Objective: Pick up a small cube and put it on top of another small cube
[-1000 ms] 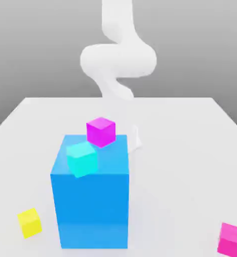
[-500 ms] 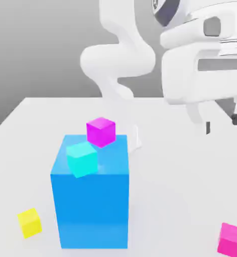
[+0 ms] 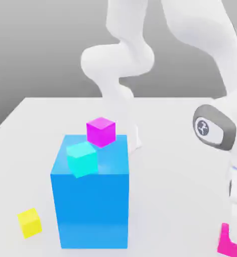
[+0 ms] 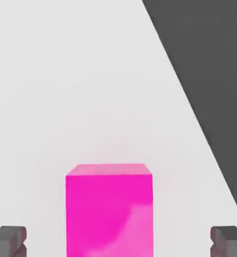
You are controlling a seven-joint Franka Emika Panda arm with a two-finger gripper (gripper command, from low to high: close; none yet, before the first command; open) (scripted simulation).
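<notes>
In the exterior view the white arm (image 3: 211, 65) comes down along the right edge of the frame, its lower end standing over the hot-pink cube (image 3: 226, 242) at the bottom right corner of the white table (image 3: 181, 165); the arm covers part of that cube. The hand view shows the gripper (image 4: 118, 241) spread wide, one grey fingertip (image 4: 9, 241) at the lower left corner and the other at the lower right, with the hot-pink cube (image 4: 109, 211) standing between them on the table, clear gaps on both sides, so nothing is held. Left of centre, the big blue block (image 3: 90, 201) carries the purplish-magenta cube (image 3: 101, 131) at its far top edge and a cyan cube (image 3: 82, 159) near its front edge. A yellow cube (image 3: 29, 222) sits at the lower left.
</notes>
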